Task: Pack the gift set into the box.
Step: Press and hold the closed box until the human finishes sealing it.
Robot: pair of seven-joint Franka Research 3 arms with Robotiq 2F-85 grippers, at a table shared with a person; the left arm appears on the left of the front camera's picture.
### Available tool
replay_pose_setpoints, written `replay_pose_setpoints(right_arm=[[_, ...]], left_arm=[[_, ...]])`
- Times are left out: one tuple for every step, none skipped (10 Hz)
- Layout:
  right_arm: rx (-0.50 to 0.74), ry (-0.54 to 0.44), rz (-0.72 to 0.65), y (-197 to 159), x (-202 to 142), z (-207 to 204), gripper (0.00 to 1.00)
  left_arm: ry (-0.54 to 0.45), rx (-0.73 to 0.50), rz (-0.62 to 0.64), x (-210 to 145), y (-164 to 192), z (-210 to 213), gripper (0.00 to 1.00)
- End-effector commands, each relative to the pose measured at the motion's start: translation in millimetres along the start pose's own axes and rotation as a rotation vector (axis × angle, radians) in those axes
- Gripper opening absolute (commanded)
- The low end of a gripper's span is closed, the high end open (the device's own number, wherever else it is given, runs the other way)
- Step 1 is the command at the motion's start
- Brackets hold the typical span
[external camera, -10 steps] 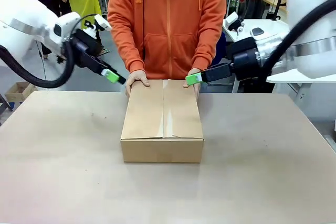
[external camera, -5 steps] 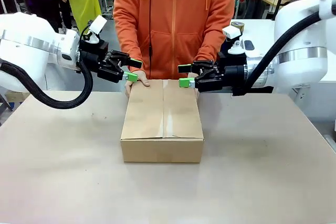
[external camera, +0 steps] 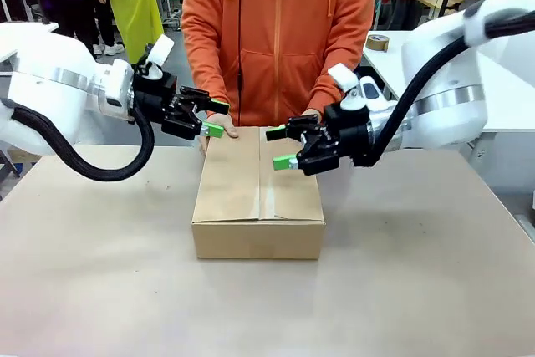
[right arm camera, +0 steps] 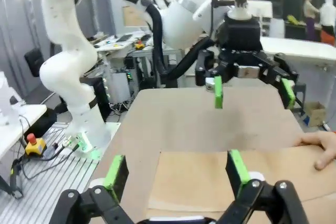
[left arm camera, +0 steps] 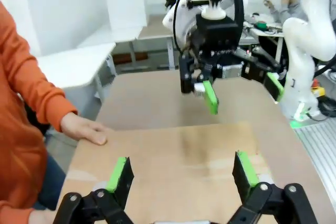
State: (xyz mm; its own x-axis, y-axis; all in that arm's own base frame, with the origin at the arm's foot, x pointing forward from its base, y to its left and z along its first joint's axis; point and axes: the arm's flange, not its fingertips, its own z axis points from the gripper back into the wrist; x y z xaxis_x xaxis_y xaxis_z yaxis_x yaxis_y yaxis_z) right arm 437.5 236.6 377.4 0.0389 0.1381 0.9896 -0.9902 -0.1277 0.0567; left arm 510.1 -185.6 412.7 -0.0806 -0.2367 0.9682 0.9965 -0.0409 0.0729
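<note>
The large brown corrugated cardboard carton (external camera: 259, 194) sits closed at the centre of the tan table (external camera: 100, 273). The left gripper (external camera: 216, 118), jaws spread, hovers at its 11 o'clock corner. The right gripper (external camera: 278, 147), jaws likewise released, hangs over its 1 o'clock part. A person's hand (external camera: 220, 129) rests on the 12 o'clock edge; the other hand (external camera: 311, 114), mostly hidden, probably does too.

box (external camera: 258, 198) closed on table (external camera: 100, 273) | left gripper (external camera: 216, 118) spread by far-left corner | right gripper (external camera: 280, 147) spread over top

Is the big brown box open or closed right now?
Closed. The box has its top flaps lying flat and meeting down the middle. What is inside cannot be told.
</note>
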Motion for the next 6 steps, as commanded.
replay_pose_setpoints(right_arm=[[0.012,-0.052,0.077,-34,-31,5,1.0],[-0.077,0.005,0.1,-39,-40,9,1.0],[-0.105,0.04,0.12,-44,-49,11,1.0],[-0.092,0.063,0.084,-51,-61,11,1.0],[-0.092,0.077,0.063,-54,-67,11,1.0],[-0.119,0.089,0.08,-53,-67,12,1.0]], left_arm=[[-0.033,0.066,-0.098,-35,-7,-28,1.0],[-0.022,0.068,-0.101,-50,-6,-38,1.0],[-0.041,0.061,-0.088,-64,-6,-46,1.0],[0.025,0.103,-0.102,-75,-4,-54,1.0],[0.06,0.106,-0.08,-83,0,-59,1.0],[0.097,0.094,-0.05,-88,5,-61,1.0]])
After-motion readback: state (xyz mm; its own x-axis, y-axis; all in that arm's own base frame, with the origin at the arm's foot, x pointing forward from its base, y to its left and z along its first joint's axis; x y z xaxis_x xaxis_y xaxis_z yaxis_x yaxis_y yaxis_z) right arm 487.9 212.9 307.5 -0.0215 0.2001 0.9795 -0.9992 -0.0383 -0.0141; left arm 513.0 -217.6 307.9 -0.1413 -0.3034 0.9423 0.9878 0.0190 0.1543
